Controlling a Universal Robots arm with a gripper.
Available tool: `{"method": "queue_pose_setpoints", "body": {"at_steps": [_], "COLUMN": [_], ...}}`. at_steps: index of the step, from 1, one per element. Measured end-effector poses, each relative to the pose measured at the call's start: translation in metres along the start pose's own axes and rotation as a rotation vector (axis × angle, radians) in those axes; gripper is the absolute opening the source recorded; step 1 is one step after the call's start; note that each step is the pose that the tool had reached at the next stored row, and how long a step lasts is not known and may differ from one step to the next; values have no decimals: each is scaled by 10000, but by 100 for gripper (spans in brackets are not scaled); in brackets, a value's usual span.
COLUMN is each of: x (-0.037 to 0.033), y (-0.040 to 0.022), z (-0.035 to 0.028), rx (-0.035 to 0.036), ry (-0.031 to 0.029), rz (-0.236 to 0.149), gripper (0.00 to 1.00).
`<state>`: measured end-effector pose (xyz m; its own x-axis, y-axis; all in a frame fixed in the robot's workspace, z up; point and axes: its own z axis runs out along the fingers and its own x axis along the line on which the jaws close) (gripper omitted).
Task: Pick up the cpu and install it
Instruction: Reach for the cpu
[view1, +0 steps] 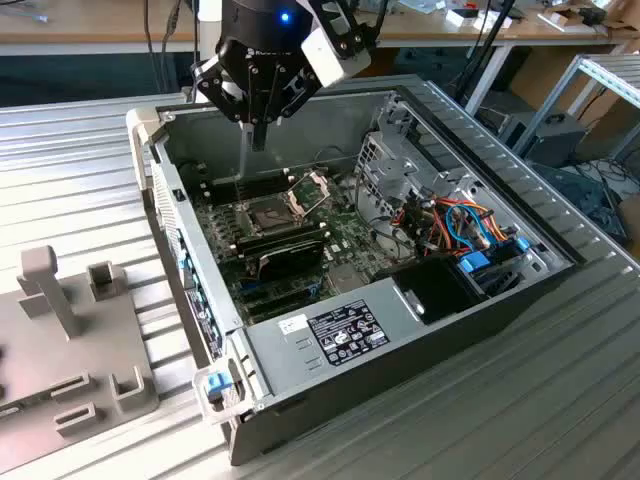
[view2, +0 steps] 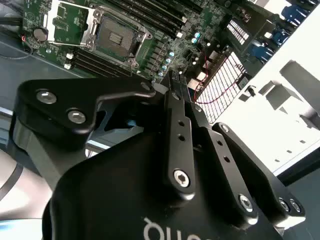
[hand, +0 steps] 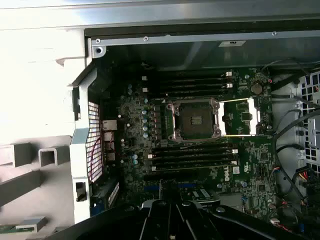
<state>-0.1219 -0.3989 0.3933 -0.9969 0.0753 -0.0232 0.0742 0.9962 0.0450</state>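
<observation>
The gripper (view1: 258, 140) is seen hanging fingers-down over the open computer case (view1: 480, 170), above the motherboard (view1: 340, 250) and clear of it. The fingers (view2: 176, 107) are drawn close together with hardly any gap at the tips. Whether the cpu is pinched edge-on between them cannot be told, so its look, its facing and its long axis cannot be told either. The socket (view1: 270, 213) lies below the fingertips, well apart from them, and its dark square bed is exposed, so the cpu is not yet seated there. The hinged metal frame (view1: 312, 188) is flipped open and leans away from the socket toward the exterior view's right. Long black memory sticks (hand: 195, 155) are set in rows on both sides of the socket, and in the first wrist view one bank lies between the fingers and the socket. A white fan grille (hand: 94, 145) is seen at one end wall of the case. A grey fixture tray (view1: 60, 350) with slots and upright blocks sits on the ribbed metal table (view1: 60, 170) at the exterior view's left, beside the case and well apart from the gripper. Coloured cables (view1: 465, 225) are bundled at the case's far end, at the exterior view's right.
</observation>
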Motion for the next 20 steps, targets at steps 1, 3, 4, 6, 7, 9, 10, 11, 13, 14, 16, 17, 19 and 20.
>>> {"method": "queue_pose_setpoints", "body": {"at_steps": [1,3,4,6,7,9,10,11,13,14,16,17,19,20], "x": [0,0,0,0,0,0,3,8,21,28,53,60,82,95], "y": [0,0,0,0,0,0,0,0,-2,-2,-4,-4,-6,-7], "z": [0,0,0,0,0,0,0,0,0,-1,-1,-1,-1,-1], "rx": [0,0,0,0,0,0,-1,-1,-1,0,-1,-1,-1,-1], "ry": [0,0,0,0,-1,-1,-1,-2,-1,0,-1,0,-1,-1], "rz": [0,0,0,0,0,0,0,2,0,1,0,0,0,1], "gripper": [11,11,11,11,11,11,11,11,11,11,11,11,11,11]}}
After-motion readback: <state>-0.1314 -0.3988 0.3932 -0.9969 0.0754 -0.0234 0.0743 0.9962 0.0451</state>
